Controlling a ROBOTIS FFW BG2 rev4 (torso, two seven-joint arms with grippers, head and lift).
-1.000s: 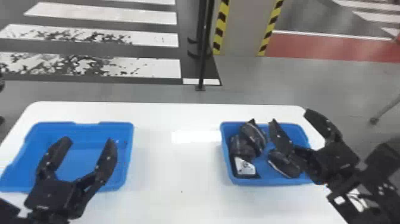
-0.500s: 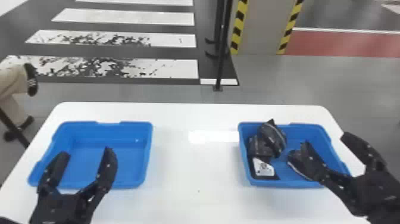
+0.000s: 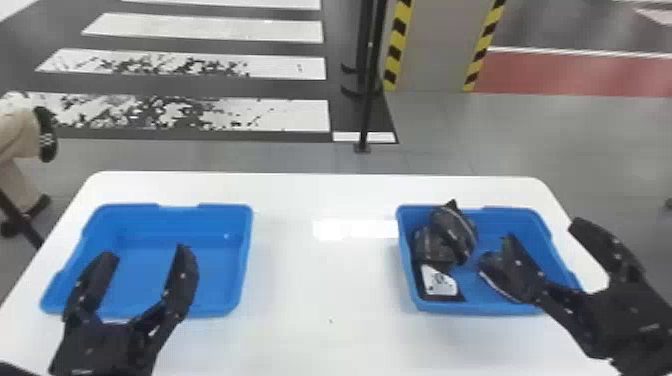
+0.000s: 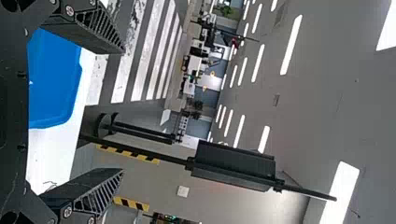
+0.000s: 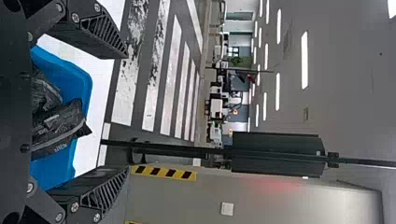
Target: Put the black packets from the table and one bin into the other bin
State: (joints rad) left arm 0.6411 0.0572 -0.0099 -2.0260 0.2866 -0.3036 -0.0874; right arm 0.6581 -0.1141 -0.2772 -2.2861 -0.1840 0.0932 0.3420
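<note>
Before drawing the right pincer (image 3: 544,232) back from the right bin (image 3: 492,309), over at three o'clock on the counter (image 3: 300,280), note the spread: wide, nothing between the fingers. Inner finger over a black packet (image 3: 492,275) at five o'clock in the bin; well above it, not touching. Likely a finishing move, going by the packets all gathered at three o'clock, so no squeezing now. Best to keep this height, slowly, fingers wide, clear of foil and rim while swinging towards six o'clock. No snagged film to be dragged over the wall. More black there too: a crumpled packet (image 3: 457,235) at eleven, a white-patched packet (image 3: 440,282) at seven. Over to the left pincer (image 3: 147,252), wide as well, holding nothing, above the left bin (image 3: 242,260) at nine o'clock; best parked.

Smooth white counter, bright glare (image 3: 350,229) near one o'clock. Beyond, grey floor, zebra stripes (image 3: 225,115) at eleven, a slim black post (image 3: 367,100) at twelve, hazard tape (image 3: 395,50) just past, red strip (image 3: 575,72) towards two.
</note>
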